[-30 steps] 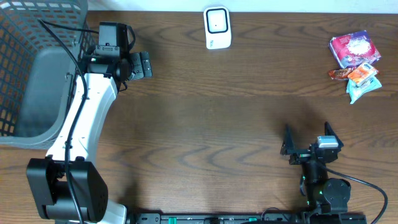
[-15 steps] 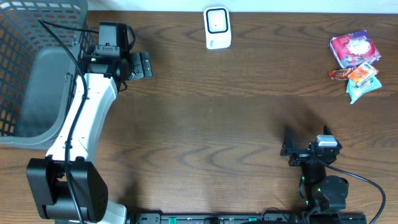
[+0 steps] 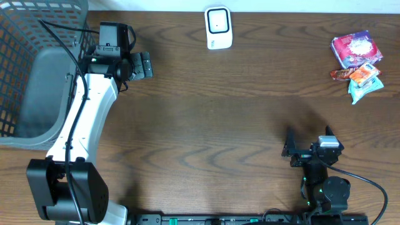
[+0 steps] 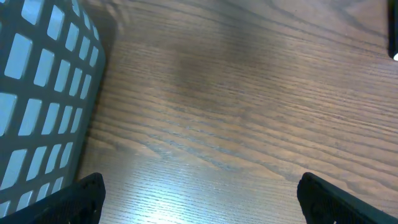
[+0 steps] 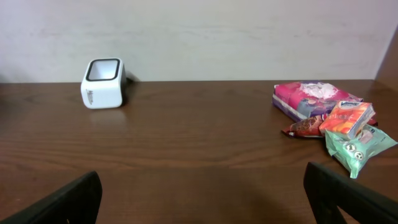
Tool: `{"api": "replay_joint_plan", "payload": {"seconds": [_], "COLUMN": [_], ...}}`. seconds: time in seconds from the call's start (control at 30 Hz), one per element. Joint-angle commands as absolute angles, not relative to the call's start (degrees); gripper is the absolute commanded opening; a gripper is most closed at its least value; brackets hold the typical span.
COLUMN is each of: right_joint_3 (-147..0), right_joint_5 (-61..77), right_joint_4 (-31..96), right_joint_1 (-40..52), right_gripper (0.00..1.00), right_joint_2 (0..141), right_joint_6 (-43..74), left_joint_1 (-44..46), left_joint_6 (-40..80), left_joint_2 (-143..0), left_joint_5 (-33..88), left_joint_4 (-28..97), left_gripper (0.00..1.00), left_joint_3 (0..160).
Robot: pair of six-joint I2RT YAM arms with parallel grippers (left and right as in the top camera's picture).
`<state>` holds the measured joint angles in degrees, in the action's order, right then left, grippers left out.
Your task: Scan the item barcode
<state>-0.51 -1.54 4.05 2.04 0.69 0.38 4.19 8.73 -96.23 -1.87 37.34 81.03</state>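
**Two spread claws, four packets, one scanner, all apart**

Seen from overhead, we count one white barcode scanner [image 3: 219,27] standing at 12 o'clock on the dark wooden surface [image 3: 219,125], near its far edge.

The items lie in one loose cluster at 2 o'clock, and we count four of them:
- One pink packet [image 3: 355,49] is the largest and lies farthest back.
- One dark red wrapper [image 3: 340,74] lies against its near side.
- One orange packet [image 3: 364,74] lies just beside that wrapper, partly over it.
- One mint-green packet [image 3: 365,89] lies nearest the front, touching the orange one.

We cannot make out a barcode on any of them.

One grey mesh basket [image 3: 31,62] fills the 10 o'clock corner.

There are two arms, each with one claw:
- The left claw [image 4: 200,198] sits at about 11 o'clock, just beside the basket. Its fingers are spread wide with only bare wood between them.
- The right claw [image 5: 202,196] sits low at 5 o'clock, well apart from the packets and from the scanner. It is also spread wide and pinches nothing.

The right wrist camera looks across the surface, with the scanner toward 10 o'clock of its picture and the four packets toward 3 o'clock. Neither claw touches an item.
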Motion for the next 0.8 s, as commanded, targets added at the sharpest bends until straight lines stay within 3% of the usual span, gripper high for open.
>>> {"api": "replay_joint_plan", "payload": {"seconds": [0.0, 0.77], "right_joint_3": [-0.32, -0.3], "right_joint_5": [-1.85, -0.3], "right_joint_4": [4.29, 4.43], "right_joint_1": [2.2, -2.17], "right_gripper": [0.99, 0.99], "right_joint_2": [0.27, 0.27], "right_joint_6": [-0.03, 0.82], "left_joint_1": [3.92, 3.92], "left_joint_6": [8.21, 8.21], "left_joint_2": [-96.62, -96.62], "left_joint_5": [-2.42, -2.42], "left_joint_4": [37.47, 37.47], "left_gripper": [0.98, 0.98], "left_joint_3": [80.84, 80.86]}}
